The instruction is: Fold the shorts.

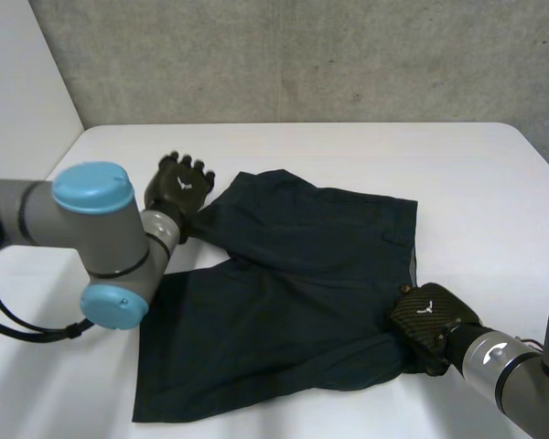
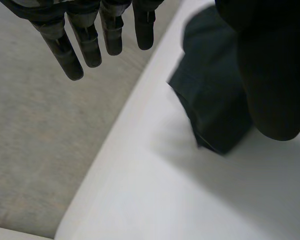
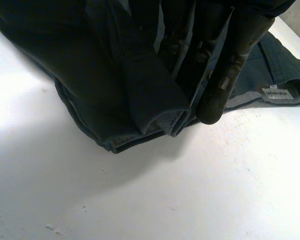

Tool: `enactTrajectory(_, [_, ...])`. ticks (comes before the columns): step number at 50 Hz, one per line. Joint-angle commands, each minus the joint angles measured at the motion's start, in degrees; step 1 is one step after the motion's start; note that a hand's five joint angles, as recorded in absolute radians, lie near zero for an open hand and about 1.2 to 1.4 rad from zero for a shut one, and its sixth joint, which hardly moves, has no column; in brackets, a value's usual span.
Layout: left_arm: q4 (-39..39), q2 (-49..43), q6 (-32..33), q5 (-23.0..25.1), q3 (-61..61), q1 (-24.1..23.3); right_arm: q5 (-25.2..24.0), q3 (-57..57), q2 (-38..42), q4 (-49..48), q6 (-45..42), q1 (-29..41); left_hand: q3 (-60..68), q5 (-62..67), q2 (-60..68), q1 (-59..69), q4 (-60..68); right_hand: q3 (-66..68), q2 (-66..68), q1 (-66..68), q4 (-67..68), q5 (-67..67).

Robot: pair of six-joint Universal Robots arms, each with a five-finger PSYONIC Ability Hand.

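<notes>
shorts (image 1: 284,302) spread on table (image 1: 476,183); left hand (image 1: 178,185) straight-fingered at far corner; right hand (image 1: 427,322) pinches near edge.

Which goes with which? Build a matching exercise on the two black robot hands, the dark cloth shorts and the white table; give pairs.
1. left black hand
2. right black hand
3. dark cloth shorts
4. white table

A. lies under the cloth
B. pinches a cloth corner
C. fingers straight, open
D. spread out between the arms

Pairs: 1-C, 2-B, 3-D, 4-A.
</notes>
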Motion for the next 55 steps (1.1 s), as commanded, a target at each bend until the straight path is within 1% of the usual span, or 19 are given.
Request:
enactTrajectory(1, [-3.7, 13.8, -12.8, 0.0, -6.6, -0.3, 0.0, -0.1, 0.0, -0.9, 3.5, 0.0, 2.1, 2.6, 2.5, 3.3, 2.5, 12.2, 12.4, 24.4, 11.7, 12.7])
enactTrajectory(3, [-6.8, 17.1, -16.3, 0.2, -8.5, -0.7, -0.1, -0.2, 0.0, -1.8, 5.8, 0.0, 5.3, 5.8, 5.7, 6.5, 5.7, 12.2, 12.4, 24.4, 11.7, 12.7])
enactTrajectory(4, [-10.8, 20.0, -19.7, 0.3, -10.3, -1.1, -0.1, -0.3, 0.0, -2.0, 6.6, 0.0, 7.8, 8.3, 8.2, 9.0, 8.2, 12.2, 12.4, 24.4, 11.7, 12.7])
enactTrajectory(7, [-18.3, 23.7, -24.3, 0.4, -12.0, -2.4, -0.1, -0.5, 0.0, -2.1, 8.6, 0.0, 10.4, 10.8, 10.8, 11.5, 10.8, 12.2, 12.4, 24.4, 11.7, 12.7])
enactTrajectory(8, [-23.6, 25.7, -26.8, 0.4, -13.2, -3.5, -0.2, -0.6, 0.0, -2.1, 9.1, 0.0, 11.0, 11.5, 11.4, 12.2, 11.5, 12.2, 12.4, 24.4, 11.7, 12.7])
enactTrajectory(10, [-28.5, 27.3, -29.0, 0.6, -14.7, -4.3, -0.2, -0.6, 0.0, -2.1, 9.7, -0.1, 11.4, 11.9, 11.8, 12.5, 11.8, 12.2, 12.4, 24.4, 11.7, 12.7])
enactTrajectory(11, [-32.6, 28.7, -29.9, 0.5, -17.0, -4.9, -0.2, -0.7, 0.0, -2.3, 10.3, -0.1, 12.5, 13.0, 13.0, 13.7, 13.0, 12.2, 12.4, 24.4, 11.7, 12.7])
enactTrajectory(13, [-34.2, 30.2, -30.3, 0.4, -20.1, -5.1, -0.2, -0.8, 0.0, -2.5, 11.3, -0.1, 13.1, 13.5, 13.5, 14.2, 13.5, 12.2, 12.4, 24.4, 11.7, 12.7])
enactTrajectory(14, [-34.0, 31.2, -30.2, 0.5, -21.9, -5.0, -0.2, -0.9, 0.0, -2.6, 12.0, 0.0, 13.7, 14.2, 14.1, 14.9, 14.1, 12.2, 12.4, 24.4, 11.7, 12.7])
enactTrajectory(17, [-29.7, 35.9, -30.1, 0.6, -29.1, -5.1, -0.3, -1.0, 0.0, -3.1, 15.2, 0.0, 17.4, 17.9, 17.8, 18.6, 17.9, 12.2, 12.4, 24.4, 11.7, 12.7])
enactTrajectory(21, [-21.8, 41.6, -29.2, 0.5, -37.1, -5.3, -1.1, -1.2, 0.0, -4.3, 20.1, -0.1, 17.4, 17.9, 17.8, 18.6, 17.9, 12.2, 12.4, 24.4, 11.7, 12.7])
enactTrajectory(23, [-17.8, 44.8, -27.3, 0.5, -41.6, -5.1, -2.1, -1.2, 0.0, -4.8, 21.8, -0.1, 17.3, 17.7, 17.7, 18.4, 17.7, 12.2, 12.4, 24.4, 11.7, 12.7])
enactTrajectory(27, [-12.7, 47.9, -23.2, 0.6, -48.4, -5.1, -3.0, -1.2, 0.0, -4.9, 22.7, -0.1, 17.1, 17.6, 17.5, 18.2, 17.5, 12.2, 12.4, 24.4, 11.7, 12.7])
enactTrajectory(31, [-10.4, 47.9, -19.9, 0.6, -53.0, -5.3, -3.1, -1.1, 0.0, -5.0, 23.0, -0.1, 17.1, 17.6, 17.5, 18.2, 17.5, 12.2, 12.4, 24.4, 11.7, 12.7])
enactTrajectory(34, [-9.8, 47.7, -19.2, 0.6, -54.8, -5.3, -3.1, -1.0, 0.0, -5.0, 23.1, -0.1, 17.4, 17.9, 17.8, 18.6, 17.9, 12.2, 12.4, 24.4, 11.7, 12.7])
enactTrajectory(38, [-9.0, 45.9, -19.0, 0.5, -56.5, -5.2, -3.0, -1.0, 0.0, -5.6, 23.1, -0.1, 17.4, 17.9, 17.8, 18.6, 17.9, 12.2, 12.4, 24.4, 11.7, 12.7])
enactTrajectory(46, [-4.0, 40.7, -19.0, -0.1, -58.3, -5.2, -2.9, -0.4, 0.0, -6.0, 23.1, -0.1, 18.1, 18.6, 18.5, 19.3, 18.5, 12.2, 12.4, 24.4, 11.7, 12.7])
enactTrajectory(53, [-2.3, 39.9, -19.0, -0.1, -58.4, -5.2, -2.0, -0.7, -0.9, -4.8, 22.9, -0.4, 18.6, 19.1, 19.0, 19.8, 19.0, 12.2, 12.4, 24.4, 11.7, 12.7])
enactTrajectory(55, [-1.8, 39.9, -19.0, 0.0, -58.4, -5.2, -2.1, -0.7, -2.0, -3.9, 22.6, -0.4, 21.1, 21.6, 21.5, 22.3, 21.5, 12.2, 12.4, 24.4, 11.7, 12.7])
